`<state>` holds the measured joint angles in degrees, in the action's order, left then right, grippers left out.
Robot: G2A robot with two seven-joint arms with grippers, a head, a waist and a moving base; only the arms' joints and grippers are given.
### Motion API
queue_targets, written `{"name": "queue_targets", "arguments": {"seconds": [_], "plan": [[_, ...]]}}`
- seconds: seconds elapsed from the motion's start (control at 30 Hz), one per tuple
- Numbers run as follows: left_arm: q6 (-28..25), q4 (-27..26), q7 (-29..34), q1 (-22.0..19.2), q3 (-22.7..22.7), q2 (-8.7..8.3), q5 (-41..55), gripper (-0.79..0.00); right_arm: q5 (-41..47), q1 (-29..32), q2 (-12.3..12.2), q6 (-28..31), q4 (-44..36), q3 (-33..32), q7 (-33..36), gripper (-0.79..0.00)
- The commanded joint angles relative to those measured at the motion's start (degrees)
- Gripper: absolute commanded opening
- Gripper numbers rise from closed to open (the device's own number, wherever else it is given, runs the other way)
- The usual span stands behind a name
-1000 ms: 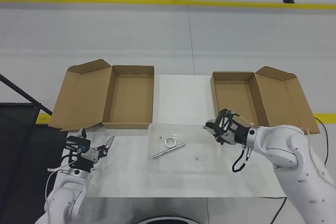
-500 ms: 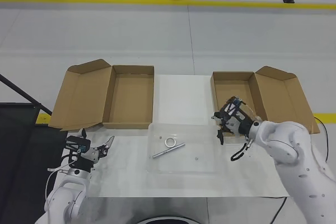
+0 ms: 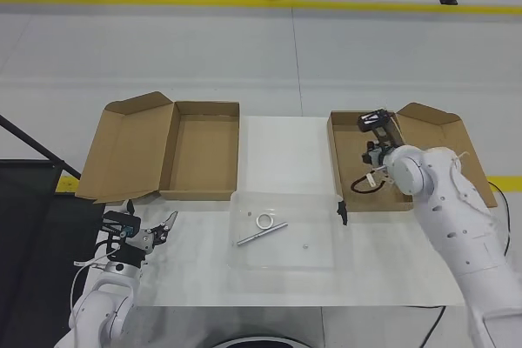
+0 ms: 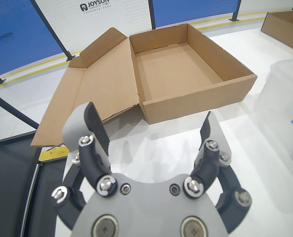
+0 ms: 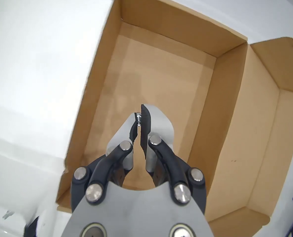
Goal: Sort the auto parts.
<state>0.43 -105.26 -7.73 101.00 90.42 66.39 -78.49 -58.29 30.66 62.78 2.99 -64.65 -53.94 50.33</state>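
Ring [image 3: 264, 221], rod [image 3: 262, 233] lay in clear tray [image 3: 306, 258], frame centre. Left claw [image 4: 150, 114] released. Wrist view: right claw [image 5: 139, 115] clenched tiny metal part [image 5: 138, 117] over cardboard box [image 5: 149, 75].

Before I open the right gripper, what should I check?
1. Part pinched at the right gripper's tips: ok.
2. Gripper above the right box, inside its walls: ok.
3. Drop height above the box floor: cannot tell.
4. This box suits this part: cannot tell.
5. Left gripper open, well away from the drop: ok.
6. Tray emptied: not ok, a ring and a rod lie in it.
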Motion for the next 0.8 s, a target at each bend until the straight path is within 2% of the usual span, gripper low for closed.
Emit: {"name": "queue_targets", "arguments": {"seconds": [0.0, 0.2, 0.37, 0.43, 0.47, 0.5, 0.6, 0.77], "plan": [[0.0, 0.0, 0.0, 0.0, 0.0, 0.00, 0.0, 0.000, 0.6, -2.7, 1.2, 1.4, 5.3, 2.4, -0.7, -0.785], [0.0, 0.0, 0.0, 0.0, 0.0, 0.00, 0.0, 0.000, 1.3, -9.4, 5.3, 3.7, 19.1, 8.8, -1.0, -0.785], [0.0, 0.0, 0.0, 0.0, 0.0, 0.00, 0.0, 0.000, 2.0, -12.1, 7.7, 5.1, 25.4, 11.3, -2.0, -0.785], [0.0, 0.0, 0.0, 0.0, 0.0, 0.00, 0.0, 0.000, 2.0, -13.0, 8.5, 5.6, 27.4, 12.0, -2.1, -0.622], [0.0, 0.0, 0.0, 0.0, 0.0, 0.00, 0.0, 0.000, 2.1, -13.4, 9.0, 5.8, 28.5, 12.4, -2.3, -0.600], [0.0, 0.0, 0.0, 0.0, 0.0, 0.00, 0.0, 0.000, 2.1, -13.7, 9.3, 5.9, 29.3, 12.6, -2.6, -0.526], [0.0, 0.0, 0.0, 0.0, 0.0, 0.00, 0.0, 0.000, 2.1, -14.5, 9.9, 6.0, 30.9, 12.8, -3.0, -0.453], [0.0, 0.0, 0.0, 0.0, 0.0, 0.00, 0.0, 0.000, 1.1, -15.6, 10.5, 5.8, 32.1, 12.9, -3.4, -0.403]]}}
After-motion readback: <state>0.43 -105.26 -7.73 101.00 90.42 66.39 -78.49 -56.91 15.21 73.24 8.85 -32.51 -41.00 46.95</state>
